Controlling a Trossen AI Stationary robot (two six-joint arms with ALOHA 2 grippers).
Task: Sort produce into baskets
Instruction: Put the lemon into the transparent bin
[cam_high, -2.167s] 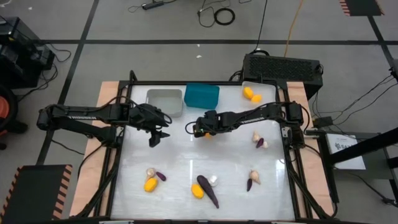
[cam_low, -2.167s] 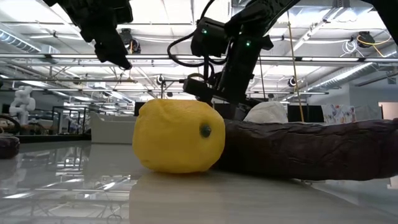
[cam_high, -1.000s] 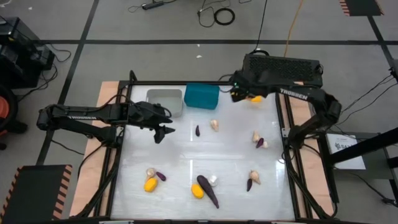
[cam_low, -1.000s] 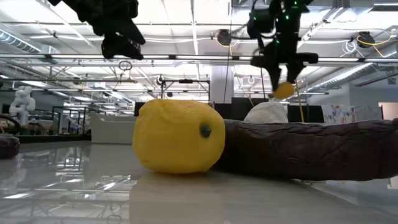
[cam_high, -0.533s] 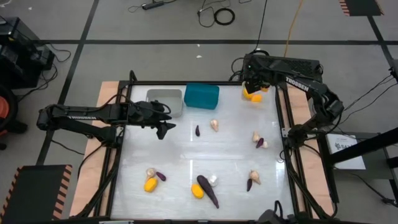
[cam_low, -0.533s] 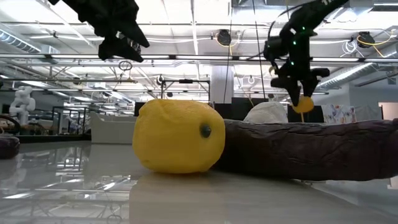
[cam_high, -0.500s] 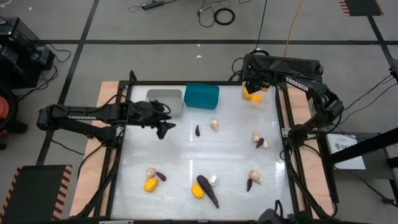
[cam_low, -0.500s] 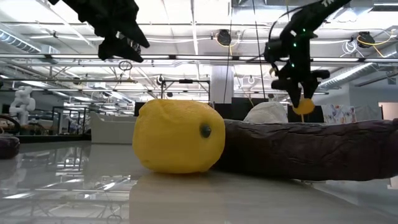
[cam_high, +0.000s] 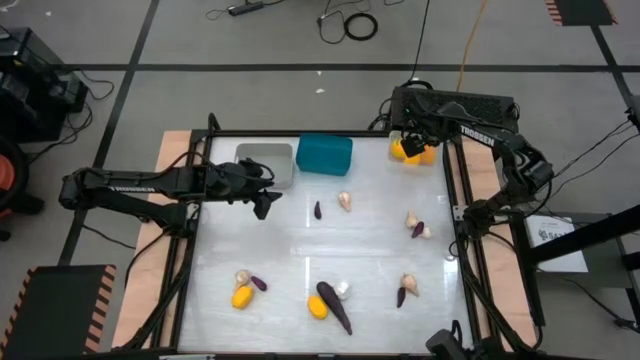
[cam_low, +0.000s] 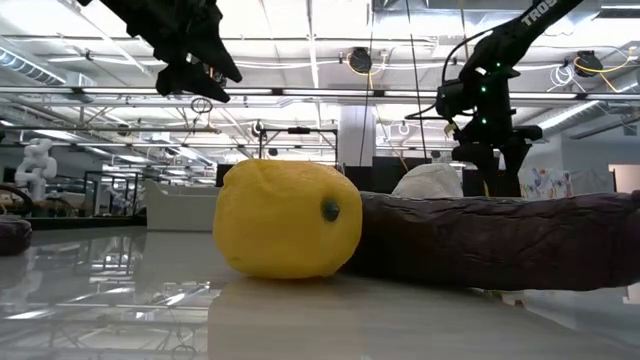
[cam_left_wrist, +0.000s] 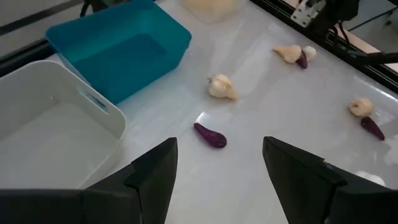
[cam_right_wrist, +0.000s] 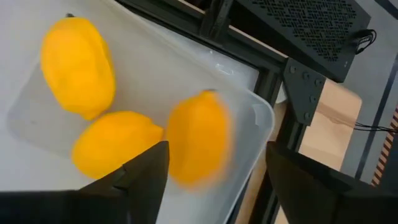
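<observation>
The table (cam_high: 300, 250) is the anchor here, so everything below is placed against it. Along its far edge sit the three tubs: light grey basket (cam_high: 266, 163) toward the left arm's side, teal basket (cam_high: 324, 154) just beside it, and the clear basket (cam_right_wrist: 245, 149) off in the far right corner.

Right gripper (cam_high: 421, 135) hangs over that clear basket with its fingers spread wide and nothing between them. In the right wrist view there are three yellow fruits (cam_right_wrist: 78, 66) in the tub, one of them blurred like it's mid-drop. So I'd say the yellow pile is underway, three in.

Left gripper (cam_high: 263, 203) is out over the table's left-middle, just in front of the grey basket, fingers open and empty. Its wrist view looks down at a small purple eggplant (cam_left_wrist: 210, 135) and a garlic bulb (cam_left_wrist: 221, 86) near the table's centre. Looks like it's holding nearly still well above the table, though I can't tell whether it's lining up on one of those, or which.

Grey and teal baskets both look empty from the left wrist view, so that part hasn't started.

Still loose on the table:
- long purple eggplant (cam_high: 334, 306) at the near edge, touching a yellow lemon (cam_high: 317, 306), with a pale bulb (cam_high: 343, 290) just beside
- another yellow fruit (cam_high: 241, 297) near the front left with a bulb and small purple piece beside it
- garlic-and-purple pairs on the right side (cam_high: 417, 225) and front right (cam_high: 405, 289)

Roughly a quarter done, I reckon.
</observation>
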